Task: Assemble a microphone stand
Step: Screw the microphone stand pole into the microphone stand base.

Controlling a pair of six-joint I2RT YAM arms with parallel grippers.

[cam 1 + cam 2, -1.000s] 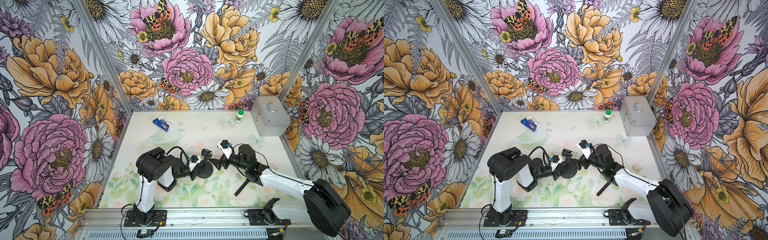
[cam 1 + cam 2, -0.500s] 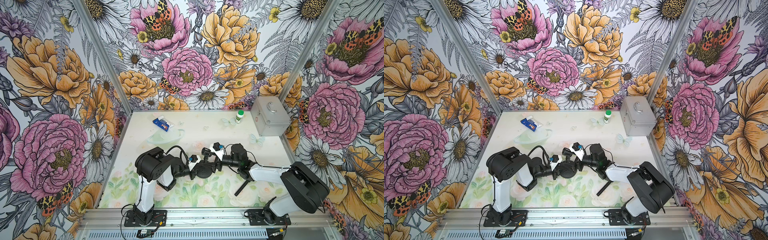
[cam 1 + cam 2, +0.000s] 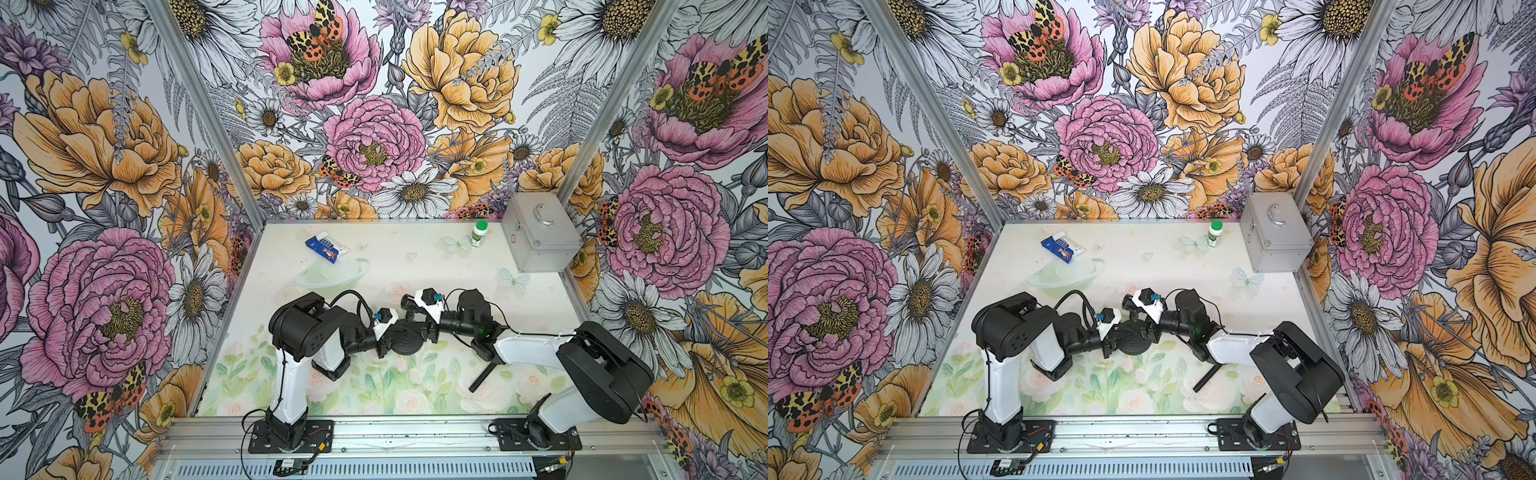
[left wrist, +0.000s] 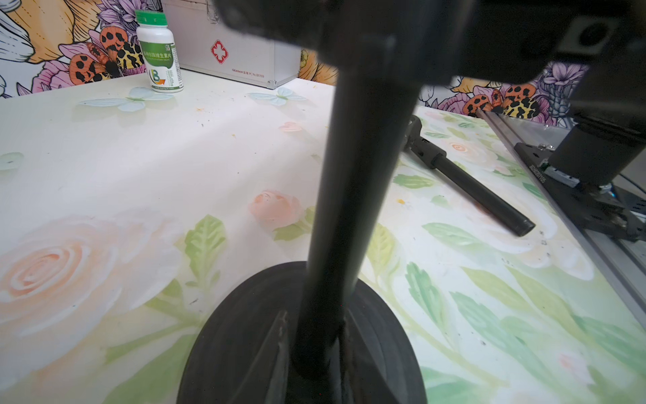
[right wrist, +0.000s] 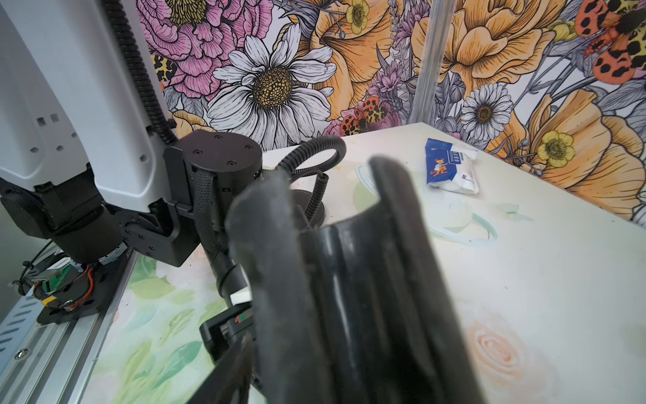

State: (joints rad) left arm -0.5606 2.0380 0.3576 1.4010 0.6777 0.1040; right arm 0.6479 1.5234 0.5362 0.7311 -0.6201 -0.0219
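right gripper (image 5: 328,196) reaches the pole (image 4: 353,196)

it has swung in, jaws narrowing around the upright pole on its base (image 3: 409,347); pinching yet, cannot tell. left gripper (image 3: 387,340) stays pressed onto the pole's foot. tightening looks next

A robot lab booth. Aluminium posts (image 3: 208,112) frame flower-printed walls (image 3: 374,124). Two arm bases (image 3: 291,436) are bolted to a rail (image 3: 415,432) at bottom.

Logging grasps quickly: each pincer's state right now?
Left pincer: shut on the stand, by its round base.
Right pincer: straddles its upright pole; clamped or not, cannot tell.
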